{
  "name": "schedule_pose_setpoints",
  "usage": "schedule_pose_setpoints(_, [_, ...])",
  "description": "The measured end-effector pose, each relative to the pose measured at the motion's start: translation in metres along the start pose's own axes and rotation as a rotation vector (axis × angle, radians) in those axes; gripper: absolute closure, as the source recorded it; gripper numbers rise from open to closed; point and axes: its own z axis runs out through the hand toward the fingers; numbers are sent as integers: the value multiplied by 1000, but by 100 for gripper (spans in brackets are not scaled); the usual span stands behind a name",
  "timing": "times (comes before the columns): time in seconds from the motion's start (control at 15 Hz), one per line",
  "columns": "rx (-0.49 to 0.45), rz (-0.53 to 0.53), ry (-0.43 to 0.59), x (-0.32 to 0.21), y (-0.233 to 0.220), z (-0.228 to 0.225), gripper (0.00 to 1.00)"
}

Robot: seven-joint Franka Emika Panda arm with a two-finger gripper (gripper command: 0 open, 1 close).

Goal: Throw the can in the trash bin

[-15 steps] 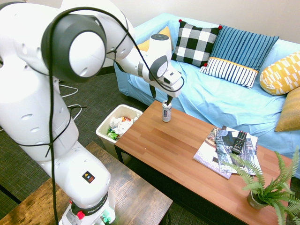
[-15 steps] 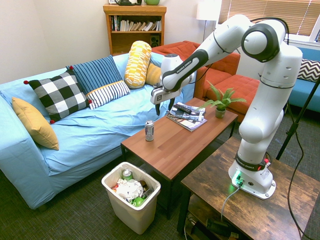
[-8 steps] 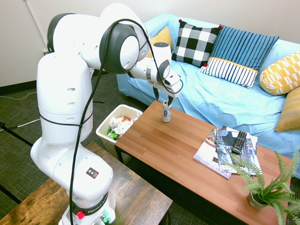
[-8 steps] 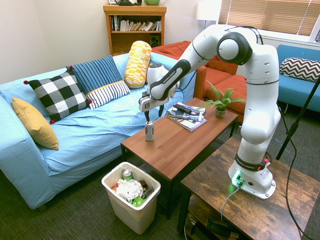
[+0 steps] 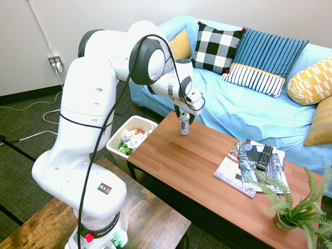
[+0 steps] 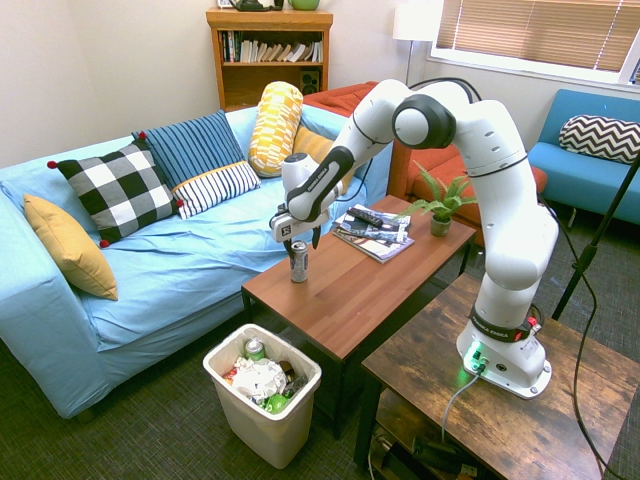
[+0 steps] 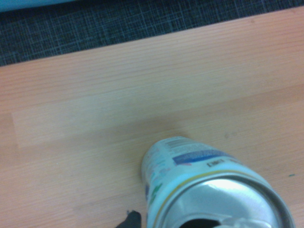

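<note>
- 1 blue-covered sofa (image 5: 228, 98) along the coffee table's far side.
- 1 wooden coffee table (image 5: 171, 150), bearing the can and magazines (image 5: 254, 166).
- 1 cream trash bin (image 6: 262, 400) beside the table, holding crumpled paper.
- 1 gripper (image 6: 302, 247), 2 fingers spread wide at the can.
- 1 silver can (image 6: 299, 263), upright near the table's bin end.

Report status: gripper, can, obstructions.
Gripper open, at the can's top. Can upright on table, not binned. Nothing seen blocking the grasp.
</note>
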Motion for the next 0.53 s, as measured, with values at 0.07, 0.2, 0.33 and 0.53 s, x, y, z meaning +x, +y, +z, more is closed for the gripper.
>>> schedule_pose_setpoints(0.07, [-4,1,-1,1,-1,4,100])
schedule_pose_setpoints(0.2, [-6,3,-5,1,-3,10,100])
schedule_pose_setpoints(0.33, [-6,3,-9,-2,-5,12,100])
schedule_pose_setpoints(0.53, [1,11,-12,-1,-7,9,100])
